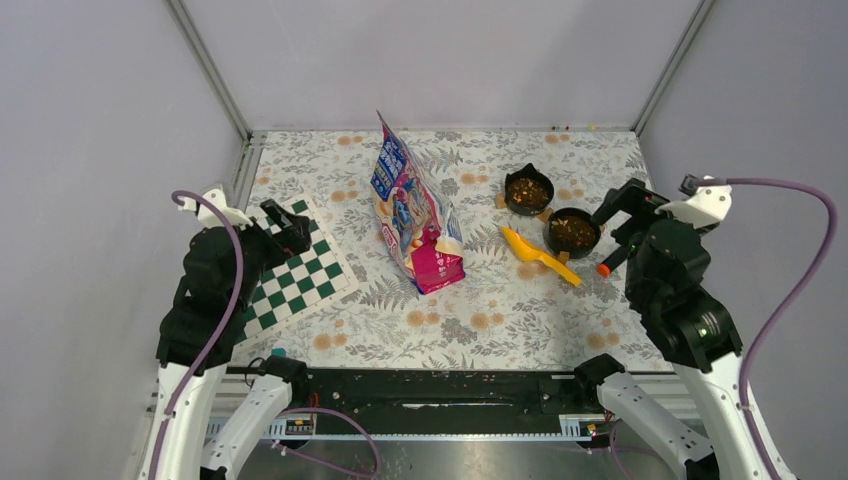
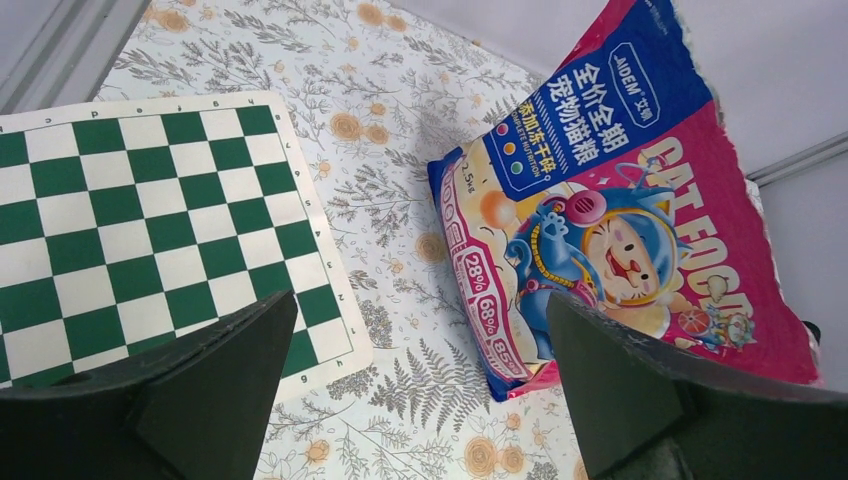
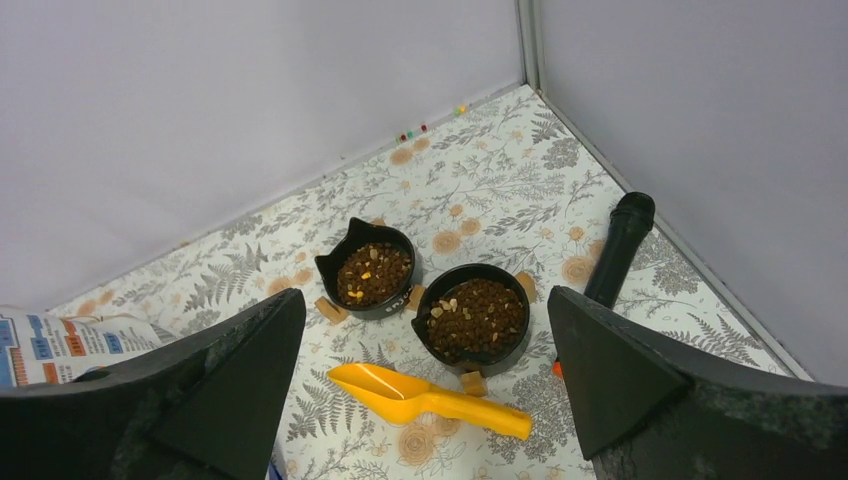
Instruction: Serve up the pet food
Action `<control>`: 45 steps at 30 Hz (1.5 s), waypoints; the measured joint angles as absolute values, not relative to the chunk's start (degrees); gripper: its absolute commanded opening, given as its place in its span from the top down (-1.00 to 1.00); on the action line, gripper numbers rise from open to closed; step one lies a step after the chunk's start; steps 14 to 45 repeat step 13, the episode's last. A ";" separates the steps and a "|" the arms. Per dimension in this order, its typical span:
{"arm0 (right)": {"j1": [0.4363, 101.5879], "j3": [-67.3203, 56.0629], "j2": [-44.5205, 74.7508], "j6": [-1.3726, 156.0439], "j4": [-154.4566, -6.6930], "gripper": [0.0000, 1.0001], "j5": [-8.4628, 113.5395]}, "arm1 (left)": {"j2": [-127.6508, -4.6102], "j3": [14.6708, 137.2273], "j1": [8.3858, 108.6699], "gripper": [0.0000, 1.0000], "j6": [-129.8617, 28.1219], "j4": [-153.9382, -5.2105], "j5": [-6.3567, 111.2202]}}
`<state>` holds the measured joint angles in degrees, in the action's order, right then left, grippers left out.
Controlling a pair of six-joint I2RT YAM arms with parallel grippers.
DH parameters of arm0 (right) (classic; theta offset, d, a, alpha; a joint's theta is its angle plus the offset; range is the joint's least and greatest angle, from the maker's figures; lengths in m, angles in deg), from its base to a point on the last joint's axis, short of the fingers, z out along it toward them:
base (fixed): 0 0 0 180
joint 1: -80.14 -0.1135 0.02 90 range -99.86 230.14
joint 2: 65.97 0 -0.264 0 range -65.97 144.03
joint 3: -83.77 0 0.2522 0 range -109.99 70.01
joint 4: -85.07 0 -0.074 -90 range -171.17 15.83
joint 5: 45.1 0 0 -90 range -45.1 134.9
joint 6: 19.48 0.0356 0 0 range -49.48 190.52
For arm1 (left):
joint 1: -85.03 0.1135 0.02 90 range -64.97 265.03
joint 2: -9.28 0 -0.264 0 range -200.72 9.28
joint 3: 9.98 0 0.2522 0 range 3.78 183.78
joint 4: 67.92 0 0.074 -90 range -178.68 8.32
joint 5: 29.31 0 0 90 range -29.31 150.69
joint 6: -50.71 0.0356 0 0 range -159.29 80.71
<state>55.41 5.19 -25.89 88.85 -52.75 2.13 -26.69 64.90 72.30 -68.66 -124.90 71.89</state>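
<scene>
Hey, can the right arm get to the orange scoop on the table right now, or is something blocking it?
Probably yes. The right gripper is open and holds nothing, and the orange scoop lies uncovered just ahead of it. The nearer black bowl sits close beside the scoop, so the approach needs care.

Floral bench (image 1: 500,330): a green chessboard (image 1: 300,275) at left, a cat food bag (image 1: 415,220) in the middle, and at right two black bowls (image 1: 527,190) (image 1: 572,232), an orange scoop (image 1: 538,255) just beside them, a black microphone (image 3: 620,245) and tan cubes (image 3: 329,308) by the bowls
</scene>
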 measured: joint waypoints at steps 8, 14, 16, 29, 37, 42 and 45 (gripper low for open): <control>55.41 5.04 -30.79 91.84 -45.07 -0.99 2.42 | -24.53 66.78 72.30 -0.98 -68.70 -128.05 70.76; 55.41 6.02 -33.67 93.81 -39.30 -0.99 6.02 | -20.07 65.25 72.30 -0.98 -68.72 -128.79 69.25; 55.41 6.02 -33.67 93.81 -39.30 -0.99 6.02 | -20.07 65.25 72.30 -0.98 -68.72 -128.79 69.25; 55.41 6.02 -33.67 93.81 -39.30 -0.99 6.02 | -20.07 65.25 72.30 -0.98 -68.72 -128.79 69.25; 55.41 6.02 -33.67 93.81 -39.30 -0.99 6.02 | -20.07 65.25 72.30 -0.98 -68.72 -128.79 69.25; 55.41 6.02 -33.67 93.81 -39.30 -0.99 6.02 | -20.07 65.25 72.30 -0.98 -68.72 -128.79 69.25; 55.41 6.02 -33.67 93.81 -39.30 -0.99 6.02 | -20.07 65.25 72.30 -0.98 -68.72 -128.79 69.25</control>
